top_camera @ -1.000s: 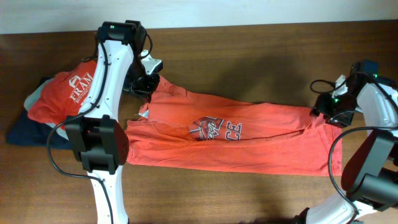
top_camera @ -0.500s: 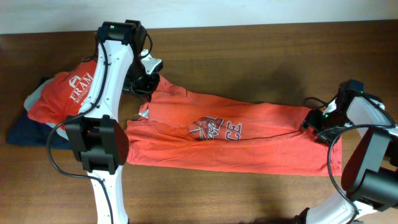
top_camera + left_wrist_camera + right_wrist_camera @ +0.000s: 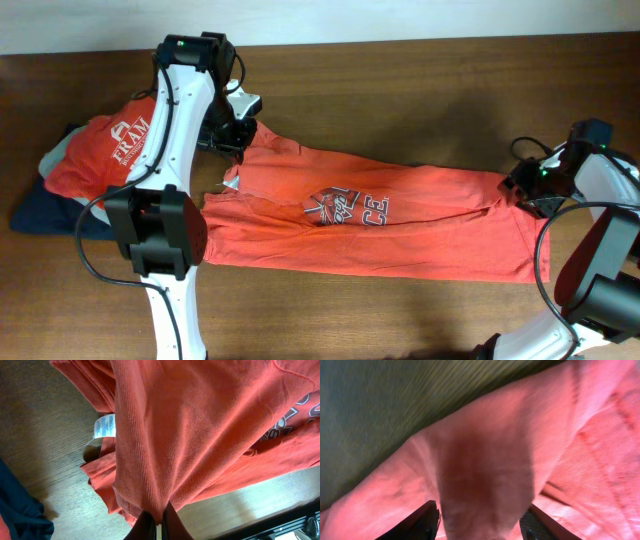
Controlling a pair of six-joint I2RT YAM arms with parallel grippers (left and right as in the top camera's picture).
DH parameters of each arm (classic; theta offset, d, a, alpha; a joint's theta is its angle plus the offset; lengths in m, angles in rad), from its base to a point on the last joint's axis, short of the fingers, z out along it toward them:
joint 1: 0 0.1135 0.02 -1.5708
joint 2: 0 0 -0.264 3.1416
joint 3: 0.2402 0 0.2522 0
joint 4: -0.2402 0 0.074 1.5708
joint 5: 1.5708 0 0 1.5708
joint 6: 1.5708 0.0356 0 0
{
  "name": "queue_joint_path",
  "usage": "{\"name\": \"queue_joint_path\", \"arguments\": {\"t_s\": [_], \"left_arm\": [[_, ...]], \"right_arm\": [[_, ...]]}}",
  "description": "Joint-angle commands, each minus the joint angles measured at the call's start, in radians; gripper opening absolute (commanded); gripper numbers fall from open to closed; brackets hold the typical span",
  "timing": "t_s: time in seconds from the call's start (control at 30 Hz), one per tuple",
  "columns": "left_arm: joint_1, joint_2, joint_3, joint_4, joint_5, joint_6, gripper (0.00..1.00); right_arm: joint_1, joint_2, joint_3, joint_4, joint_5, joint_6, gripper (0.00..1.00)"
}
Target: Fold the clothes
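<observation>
Jaws of the left gripper (image 3: 154, 521) are clamped tight on a fold of the shirt (image 3: 400, 235) at its collar end, and the cloth fans out taut from the pinch. Jaws of the right gripper (image 3: 481, 521) stand partly apart astride a ridge of cloth at the shirt's hem end. That view is blurred, so I cannot tell whether the pads press the ridge or only flank it.

Bare table (image 3: 400, 80) runs along the whole far side of the shirt, with a narrower strip along its near side. The shirt lies as one long band, doubled lengthwise by the look of it, with part of the print showing in a crease at mid-length. Its long axis runs straight from the left gripper to the right one. Each arm sits at its own end, so neither has to cross.

A pile (image 3: 95, 160) of folded garments lies near the collar end, partly under the left arm. The tag (image 3: 104, 426) shows white beside the collar, close to the left pinch.

I judge the next move turns on that axis: one end carried over toward the other. The hem end has open room and the collar end is crowded by the pile, so I'd bring hem toward collar. If the right hold is loose, the hem will slip.
</observation>
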Motion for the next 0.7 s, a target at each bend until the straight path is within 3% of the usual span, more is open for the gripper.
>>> {"name": "queue_joint_path", "arguments": {"t_s": [0.0,0.43,0.67], "left_arm": [[-0.005,-0.021,0.007,-0.001,-0.011,-0.009,0.06],[-0.004,-0.021,0.007,-0.002,-0.011,-0.009,0.05],[-0.004,-0.021,0.007,-0.002,-0.011,-0.009,0.06]], "right_arm": [[-0.002,-0.013,0.014,0.007,-0.020,0.043,0.54],[0.002,-0.013,0.012,-0.051,-0.037,0.248,0.58],[0.001,-0.013,0.012,-0.023,-0.014,0.288,0.48]]}}
